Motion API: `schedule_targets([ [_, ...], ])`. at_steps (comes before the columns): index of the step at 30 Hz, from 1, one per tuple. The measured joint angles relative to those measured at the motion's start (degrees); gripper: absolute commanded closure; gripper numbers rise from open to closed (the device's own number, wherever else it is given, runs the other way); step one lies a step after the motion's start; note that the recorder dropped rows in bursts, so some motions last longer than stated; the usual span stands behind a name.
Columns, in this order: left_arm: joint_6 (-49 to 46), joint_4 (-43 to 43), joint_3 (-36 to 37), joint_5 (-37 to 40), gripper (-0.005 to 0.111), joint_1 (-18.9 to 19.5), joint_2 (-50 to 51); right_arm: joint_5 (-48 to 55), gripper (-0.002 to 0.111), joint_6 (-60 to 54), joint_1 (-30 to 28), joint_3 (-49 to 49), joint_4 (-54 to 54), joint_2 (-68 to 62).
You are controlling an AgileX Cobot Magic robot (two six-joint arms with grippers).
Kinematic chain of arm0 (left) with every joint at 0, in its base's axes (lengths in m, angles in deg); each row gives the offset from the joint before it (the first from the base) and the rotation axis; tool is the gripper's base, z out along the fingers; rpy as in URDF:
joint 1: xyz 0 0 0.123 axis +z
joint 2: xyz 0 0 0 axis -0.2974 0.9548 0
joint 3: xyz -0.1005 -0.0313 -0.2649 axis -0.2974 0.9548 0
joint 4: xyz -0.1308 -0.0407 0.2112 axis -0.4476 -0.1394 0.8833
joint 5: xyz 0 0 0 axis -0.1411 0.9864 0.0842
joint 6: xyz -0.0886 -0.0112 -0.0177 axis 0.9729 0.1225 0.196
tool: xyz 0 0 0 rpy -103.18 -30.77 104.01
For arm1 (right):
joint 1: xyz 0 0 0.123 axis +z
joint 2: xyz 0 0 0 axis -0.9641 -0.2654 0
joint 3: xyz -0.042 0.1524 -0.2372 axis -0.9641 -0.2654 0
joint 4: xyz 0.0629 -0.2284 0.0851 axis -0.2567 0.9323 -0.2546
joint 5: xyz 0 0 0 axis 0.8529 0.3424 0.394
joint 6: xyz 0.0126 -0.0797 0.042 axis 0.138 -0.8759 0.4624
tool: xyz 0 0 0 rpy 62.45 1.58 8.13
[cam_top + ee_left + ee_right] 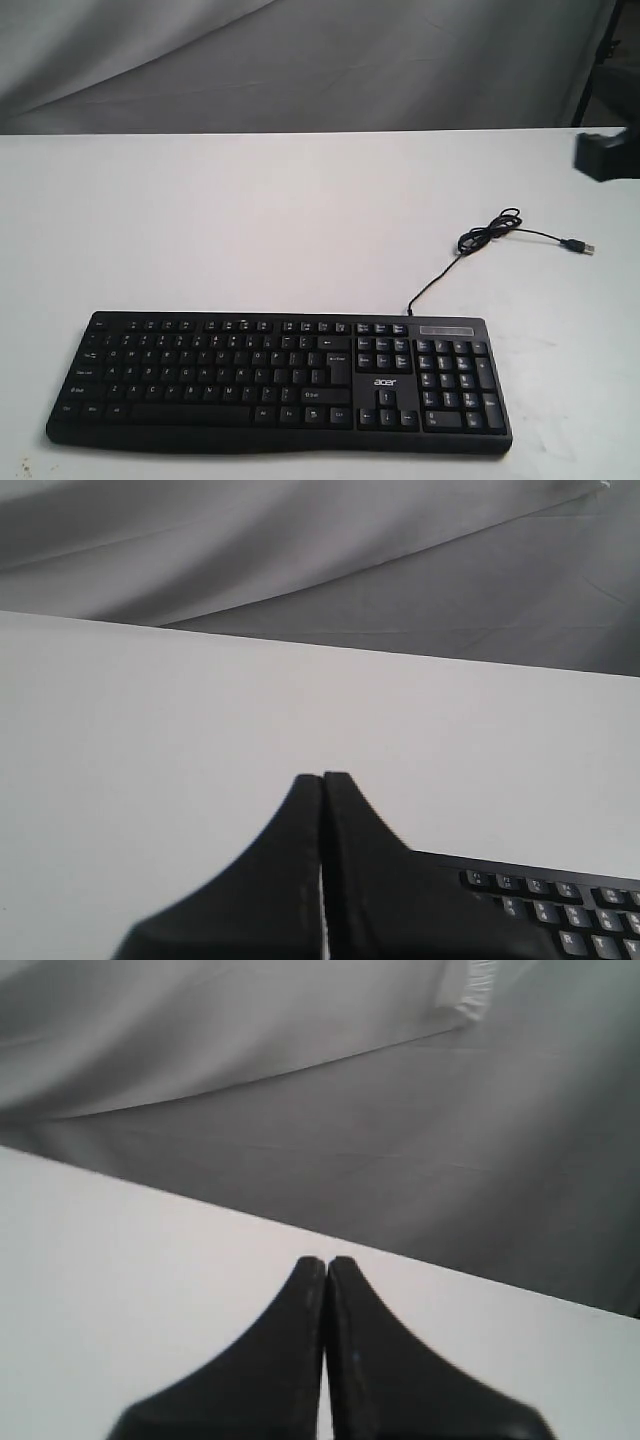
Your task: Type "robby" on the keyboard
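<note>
The wide black keyboard (280, 380) with white lettering and an acer logo lies near the front edge of the white table (250, 220). Its thin black cable (490, 235) coils behind its right end and stops at a loose USB plug (578, 246). In the left wrist view my left gripper (322, 777) is shut and empty, above bare table, with a corner of the keyboard (560, 910) beside it. My right gripper (326, 1261) is shut and empty too, over bare table near the far edge. A dark part of the right arm (607, 153) shows at the exterior view's right edge.
A grey cloth backdrop (300, 60) hangs behind the table. A dark stand or frame (612, 60) is at the far right behind the table edge.
</note>
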Motion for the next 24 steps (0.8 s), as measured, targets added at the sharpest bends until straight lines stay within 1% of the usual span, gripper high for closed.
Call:
schedule_targets([
  [3,0.0,0.0,0.0,0.0,0.107,0.0,0.0,1.0,0.108,0.0,-6.63,-2.74,0.09,6.45],
  [9,0.0,0.0,0.0,0.0,0.107,0.0,0.0,10.57,0.108,0.0,-18.63,-3.53,0.2,14.99],
  [13,0.0,0.0,0.0,0.0,0.107,0.0,0.0,10.96,0.108,0.0,-20.19,-3.53,0.2,15.79],
  [24,0.0,0.0,0.0,0.0,0.107,0.0,0.0,11.31,0.108,0.0,-20.31,-3.53,0.2,15.79],
])
